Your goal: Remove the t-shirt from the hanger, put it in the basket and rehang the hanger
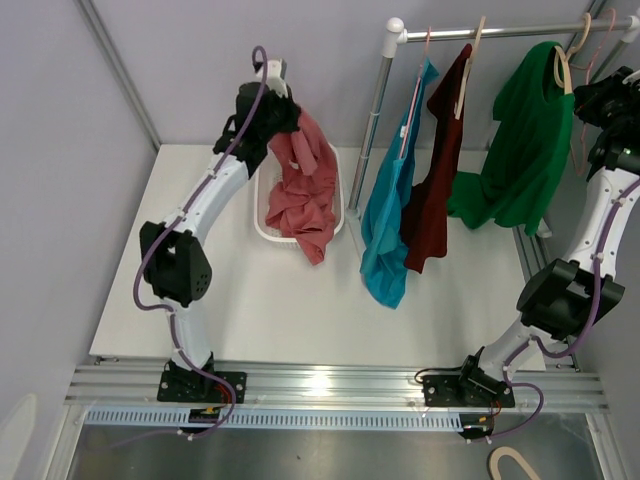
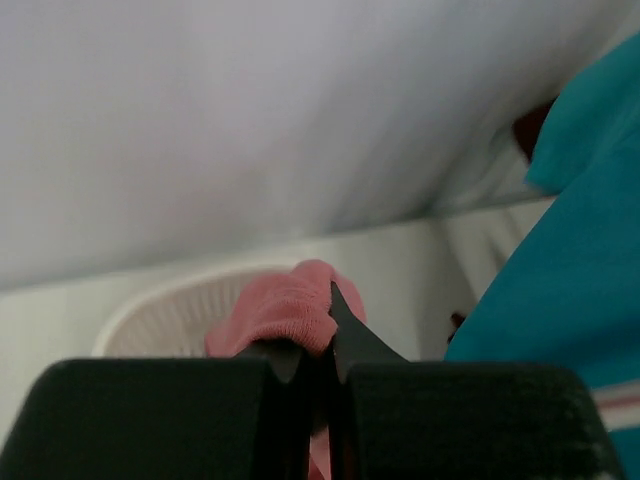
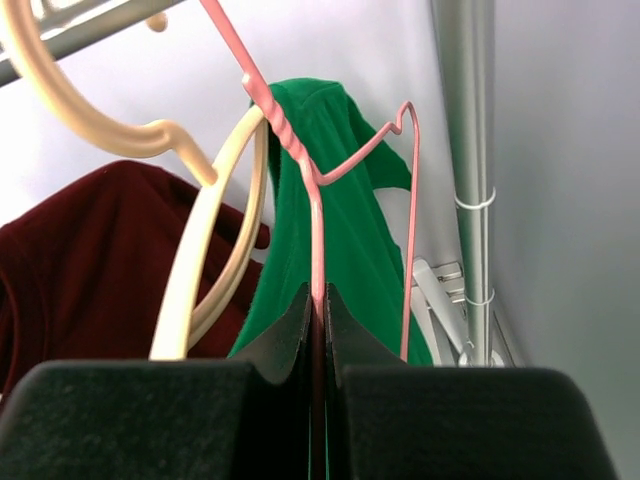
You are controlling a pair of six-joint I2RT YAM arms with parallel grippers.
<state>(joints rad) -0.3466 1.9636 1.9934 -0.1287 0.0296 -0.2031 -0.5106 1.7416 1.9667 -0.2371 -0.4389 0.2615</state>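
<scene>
Pink t-shirt [image 1: 305,185] is off its hanger; it dangles from the left gripper [image 2: 325,330], jaws pinched tight on the cloth, above the white basket [image 1: 262,222]; right gripper [image 3: 320,305] pressed together on the pink wire hanger [image 3: 316,200], which looks bare, near the right end of the rack [image 1: 500,30]; removal looks done; likely left: release shirt into basket.

Left gripper [image 1: 283,108] is up high, clamped on the pink t-shirt [image 1: 305,185], which dangles straight below it into the white basket [image 1: 262,222]. Across the way, the right gripper [image 1: 592,95] is up by the rail [image 1: 500,32], closed at a pink hanger [image 1: 598,48]. The green t-shirt [image 1: 520,150] hangs just beside it, with the maroon t-shirt [image 1: 435,190] and teal t-shirt [image 1: 385,220] farther off.
</scene>
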